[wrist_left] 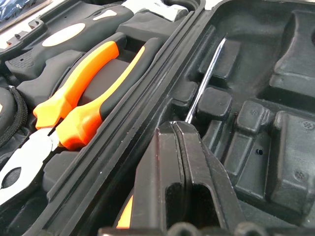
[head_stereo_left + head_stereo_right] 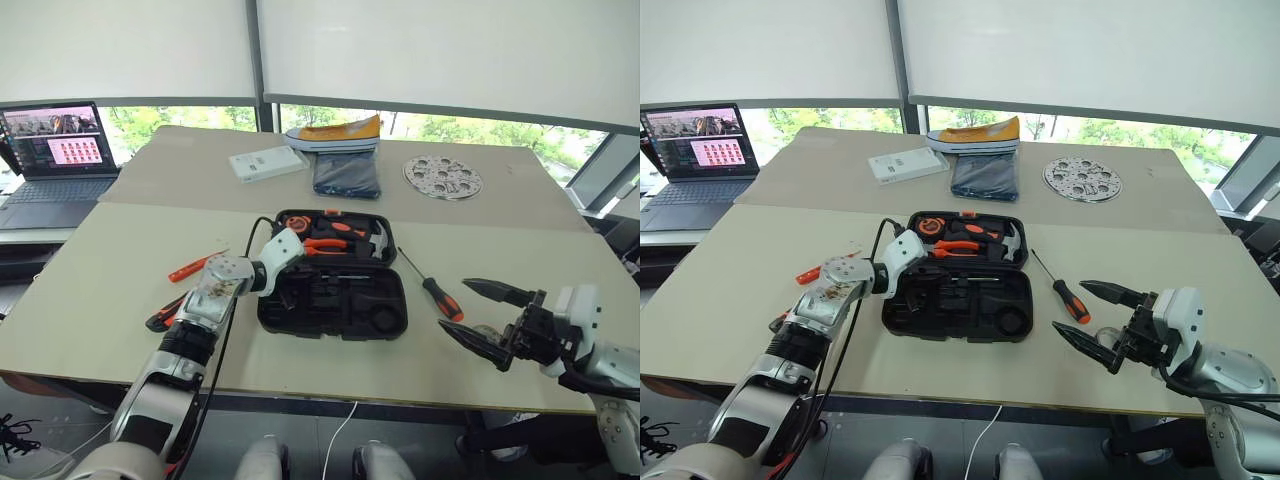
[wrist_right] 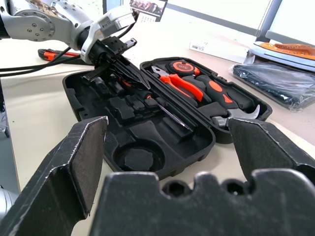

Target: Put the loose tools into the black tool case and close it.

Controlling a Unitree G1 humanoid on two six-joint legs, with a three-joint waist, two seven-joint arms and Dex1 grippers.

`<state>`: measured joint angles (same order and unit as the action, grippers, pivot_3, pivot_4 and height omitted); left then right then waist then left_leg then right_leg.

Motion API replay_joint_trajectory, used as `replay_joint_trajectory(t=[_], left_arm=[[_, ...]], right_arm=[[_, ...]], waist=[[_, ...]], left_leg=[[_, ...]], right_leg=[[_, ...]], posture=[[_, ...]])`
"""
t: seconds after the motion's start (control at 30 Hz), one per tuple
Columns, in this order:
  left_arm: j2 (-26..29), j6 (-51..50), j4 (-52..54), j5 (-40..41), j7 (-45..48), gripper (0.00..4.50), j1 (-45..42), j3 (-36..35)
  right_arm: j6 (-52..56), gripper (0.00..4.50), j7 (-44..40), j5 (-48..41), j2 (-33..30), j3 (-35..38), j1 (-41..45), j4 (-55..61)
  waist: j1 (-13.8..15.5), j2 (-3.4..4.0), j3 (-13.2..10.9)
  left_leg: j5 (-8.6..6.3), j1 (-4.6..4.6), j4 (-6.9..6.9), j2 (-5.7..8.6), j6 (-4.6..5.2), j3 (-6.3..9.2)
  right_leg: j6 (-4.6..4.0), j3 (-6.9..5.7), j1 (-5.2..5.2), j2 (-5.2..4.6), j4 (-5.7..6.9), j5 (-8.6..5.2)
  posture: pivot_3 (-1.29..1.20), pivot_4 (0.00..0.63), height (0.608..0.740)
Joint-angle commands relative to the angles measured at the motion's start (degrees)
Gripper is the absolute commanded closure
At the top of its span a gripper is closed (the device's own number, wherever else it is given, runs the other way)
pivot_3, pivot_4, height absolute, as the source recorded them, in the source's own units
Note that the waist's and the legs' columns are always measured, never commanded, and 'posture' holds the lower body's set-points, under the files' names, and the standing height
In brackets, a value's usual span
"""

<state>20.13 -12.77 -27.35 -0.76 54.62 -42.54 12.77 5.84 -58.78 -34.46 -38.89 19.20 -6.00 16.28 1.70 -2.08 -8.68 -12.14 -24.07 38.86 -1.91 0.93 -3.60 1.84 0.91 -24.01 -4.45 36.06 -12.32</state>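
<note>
open black tool case (image 2: 335,300), pliers (image 2: 325,245), hammer (image 2: 375,238) inside

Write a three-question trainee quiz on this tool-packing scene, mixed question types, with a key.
1. True or false: the black tool case lies open on the table.
2. Which pincer is shut and empty over the case? A) left pincer B) right pincer
3. Fill in: one black-and-orange screwdriver lies loose on the table between the case and the ____ pincer.

Key: 1 true; 2 A; 3 right
</note>
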Motion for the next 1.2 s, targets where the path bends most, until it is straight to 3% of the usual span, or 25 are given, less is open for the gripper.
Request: replay_joint_trajectory(t=[0.03,0.13,0.23,0.3,0.33,0.57,0.7,0.87,1.03,1.2], left_arm=[[-1.5,0.7,-3.3,-2.0,0.1,4.46,-0.1,3.2],[-1.5,4.6,-2.4,0.6,-0.7,4.46,0.5,-0.2],[-0.6,11.1,0.1,7.1,2.7,3.72,2.4,-6.0],[0.3,15.7,0.5,11.7,5.8,3.16,2.5,-10.1],[0.5,17.0,0.5,13.0,6.5,2.64,2.5,-11.1],[7.4,13.2,9.7,24.6,19.6,0.12,8.6,-16.4],[10.4,7.3,20.2,32.1,20.4,0.06,18.7,-20.4],[12.9,6.4,30.3,34.3,19.9,0.06,33.4,-23.0],[13.0,9.4,33.1,33.8,19.9,0.06,37.8,-23.8],[11.6,7.0,36.4,35.9,16.5,0.06,38.1,-23.6]], right_arm=[[-0.9,0.0,0.5,0.2,0.2,0.8,0.1,0.6],[-1.6,0.0,1.4,0.2,0.7,2.1,-0.5,0.8],[-2.1,0.0,2.7,0.1,0.9,4.6,-2.1,0.9],[-3.6,0.0,3.3,1.0,1.3,6.3,-3.8,0.3],[-4.1,0.0,3.4,1.2,1.5,6.7,-4.3,0.1],[-10.4,0.0,5.4,6.9,3.6,10.7,-12.2,-4.7],[-8.9,0.0,10.9,10.8,4.8,12.1,-16.6,-4.6],[-5.4,0.0,14.0,10.1,4.6,12.0,-18.0,-1.2],[11.5,0.0,18.6,5.2,-0.9,10.2,-10.7,2.3],[29.3,0.0,16.7,3.0,-11.7,-0.9,6.0,2.4]], waist=[[0.2,0.01,0.0],[0.5,0.0,0.0],[0.4,0.0,0.0],[0.3,-0.01,0.0],[0.3,-0.02,0.0],[-0.5,0.0,0.0],[-1.2,0.04,0.0],[-2.0,0.11,0.0],[-2.0,0.19,0.0],[-2.1,0.28,-0.1]], left_leg=[[0.0,0.0,0.01,0.0,0.0,0.0],[0.0,-0.01,0.01,0.0,0.0,0.0],[0.0,-0.08,0.0,-0.02,0.01,0.02],[-0.01,-0.21,-0.02,-0.05,0.02,0.02],[-0.01,-0.25,-0.03,-0.06,0.02,0.03],[-0.01,-0.16,-0.02,-0.05,0.02,0.02],[-0.02,-0.13,-0.07,-0.09,0.02,0.04],[-0.03,0.02,-0.13,-0.48,0.01,0.21],[-0.04,0.16,-0.09,-0.6,-0.03,0.13],[-0.2,0.29,-0.08,-0.64,-0.3,0.06]], right_leg=[[0.02,0.0,0.0,0.0,0.0,-0.01],[0.03,0.0,0.0,0.0,-0.01,-0.01],[-0.05,0.01,-0.08,-0.01,-0.02,0.04],[-0.08,0.01,-0.22,0.01,-0.03,0.05],[-0.1,0.01,-0.27,0.02,-0.02,0.05],[-0.1,-0.01,-0.16,0.01,-0.03,0.04],[-0.12,0.01,-0.17,0.0,-0.03,0.03],[-0.58,0.07,-0.16,0.02,-0.01,-0.28],[-0.44,0.06,-0.15,0.02,0.01,-0.27],[-0.48,0.06,-0.15,0.03,0.02,-0.24]], posture=[[0.0,0.15,0.74],[0.0,0.15,0.74],[0.0,0.15,0.74],[0.0,0.15,0.74],[0.0,0.15,0.74],[0.0,0.15,0.74],[0.0,0.15,0.74],[0.0,0.15,0.74],[0.0,0.15,0.74],[0.0,0.15,0.74]])
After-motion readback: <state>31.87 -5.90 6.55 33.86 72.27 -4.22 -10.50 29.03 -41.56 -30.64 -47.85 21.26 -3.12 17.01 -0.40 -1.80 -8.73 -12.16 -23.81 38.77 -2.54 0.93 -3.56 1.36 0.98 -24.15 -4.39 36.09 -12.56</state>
